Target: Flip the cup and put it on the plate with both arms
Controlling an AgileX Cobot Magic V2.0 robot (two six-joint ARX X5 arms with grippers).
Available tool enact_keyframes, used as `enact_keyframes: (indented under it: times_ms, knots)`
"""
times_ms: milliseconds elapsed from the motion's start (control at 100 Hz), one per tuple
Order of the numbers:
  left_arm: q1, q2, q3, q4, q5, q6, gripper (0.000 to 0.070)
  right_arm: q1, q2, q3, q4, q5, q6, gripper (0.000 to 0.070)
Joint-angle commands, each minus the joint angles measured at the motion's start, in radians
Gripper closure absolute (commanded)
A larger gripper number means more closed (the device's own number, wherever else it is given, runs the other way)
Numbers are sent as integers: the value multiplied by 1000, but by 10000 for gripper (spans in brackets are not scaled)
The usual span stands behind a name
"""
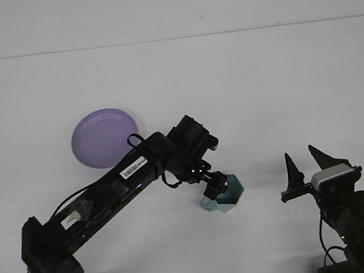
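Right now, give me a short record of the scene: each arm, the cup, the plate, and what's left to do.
left gripper: reached out over the cup, fingers hidden from view
right gripper: open, off to the right, apart from the cup
cup: teal, on the table, partly covered by the left gripper
plate: purple, bare, far left of the cup
table: white
left to do: cup not yet on plate

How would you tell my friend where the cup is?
Find the white table, then the long black left arm reaching across it. At its gripper sits the small teal cup, angular-sided and lying tipped, unlike the flat round purple plate farther left.
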Motion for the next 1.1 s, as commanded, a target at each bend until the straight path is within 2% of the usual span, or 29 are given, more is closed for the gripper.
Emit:
enact_keyframes:
  times_ms: [0, 100, 310, 450, 500, 590, 600, 630, 890, 1090]
  knots:
    - [-15, 41, 31, 2, -13, 5, 267, 1, 2, 5, 12, 3, 14, 298]
    - [-23, 77, 38, -3, -39, 5, 267, 1, 2, 5, 11, 3, 15, 297]
    - [-25, 145, 39, 2, -42, 5, 268, 1, 2, 5, 12, 3, 17, 297]
    - [-30, 164, 39, 15, -42, 5, 298, 1, 2, 5, 12, 3, 17, 297]
    - [-34, 164, 39, 24, -42, 9, 395, 1, 2, 5, 11, 3, 17, 297]
    - [-43, 164, 39, 40, -42, 24, 687, 1, 2, 5, 11, 3, 17, 297]
    - [-44, 164, 39, 40, -42, 26, 700, 1, 2, 5, 11, 3, 17, 297]
    - [-47, 164, 39, 43, -42, 28, 684, 1, 2, 5, 11, 3, 17, 298]
    - [-51, 164, 47, 31, -43, 27, 688, 1, 2, 5, 11, 3, 17, 297]
    - [-10, 163, 137, -107, -165, 45, 688, 1, 2, 5, 11, 3, 17, 297]
